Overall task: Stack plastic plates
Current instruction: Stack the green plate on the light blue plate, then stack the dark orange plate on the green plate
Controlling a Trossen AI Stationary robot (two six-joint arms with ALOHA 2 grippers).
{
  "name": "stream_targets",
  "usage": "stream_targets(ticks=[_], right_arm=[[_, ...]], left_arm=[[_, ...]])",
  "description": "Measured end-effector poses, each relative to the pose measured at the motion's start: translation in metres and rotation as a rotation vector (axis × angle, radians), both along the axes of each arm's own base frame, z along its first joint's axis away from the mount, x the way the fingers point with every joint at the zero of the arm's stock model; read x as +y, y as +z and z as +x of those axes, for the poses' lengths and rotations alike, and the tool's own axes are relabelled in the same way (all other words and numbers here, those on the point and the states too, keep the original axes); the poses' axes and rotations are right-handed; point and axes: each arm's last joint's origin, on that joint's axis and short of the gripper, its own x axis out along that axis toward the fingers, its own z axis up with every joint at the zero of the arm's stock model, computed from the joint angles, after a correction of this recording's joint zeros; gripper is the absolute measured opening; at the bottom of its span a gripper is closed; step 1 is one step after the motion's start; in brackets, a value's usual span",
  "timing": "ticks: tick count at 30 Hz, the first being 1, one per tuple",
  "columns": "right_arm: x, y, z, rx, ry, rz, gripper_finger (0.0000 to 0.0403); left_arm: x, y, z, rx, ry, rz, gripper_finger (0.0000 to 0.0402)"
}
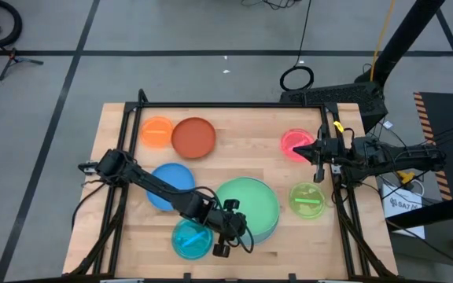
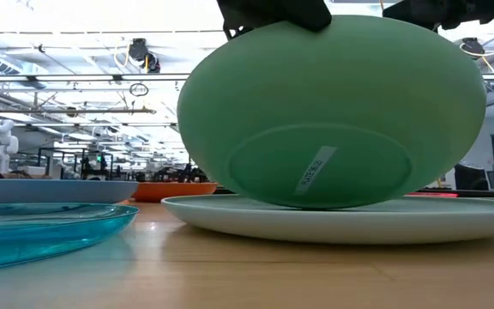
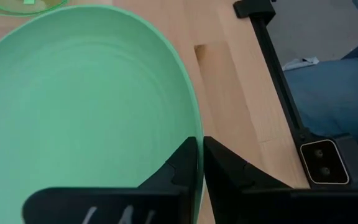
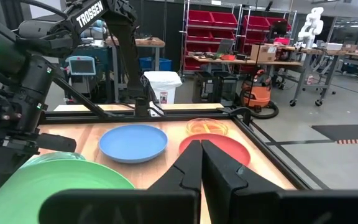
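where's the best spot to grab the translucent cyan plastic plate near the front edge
Probably by its raised rim. The translucent cyan plastic plate lies flat on the table, so only the rim gives the fingers an edge to pinch. Come from above on its outer left side, away from the left gripper, which is shut on the green plate.

Eight plastic plates, one of each colour: one orange plate at ten o'clock on the table, one rust-brown plate beside it, one pink plate at two o'clock, one lime plate at four o'clock, one blue plate at eight o'clock, one translucent cyan plate at seven o'clock, and one green plate above one pale blue plate near six o'clock. Two robot arms, each with one gripper.
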Motion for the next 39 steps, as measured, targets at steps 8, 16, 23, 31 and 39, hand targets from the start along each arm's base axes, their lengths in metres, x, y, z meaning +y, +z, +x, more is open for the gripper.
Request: stream_targets(ticks=[8,16,23,31,39], right_arm=[[0.000,0.000,0.000,0.000,0.000,0.000,0.0000],[0.000,0.000,0.000,0.000,0.000,0.000,0.0000],[0.000,0.000,0.000,-0.003,-0.001,0.017,0.0000],[0.000,-0.002,0.005,0.008,-0.010,0.058,0.0000],[0.002,-0.005,0.026,0.026,-0.022,0.065,0.0000]], left_arm=[[0.000,0.000,0.000,0.011,0.014,-0.009,0.0037],[0.000,0.000,0.000,0.015,0.023,-0.017,0.0087],[0.009,0.000,-0.011,0.111,-0.008,0.087,0.0099],[0.021,0.025,-0.036,0.137,-0.048,0.335,0.0099],[0.062,0.038,-0.076,0.082,-0.064,0.385,0.0099]])
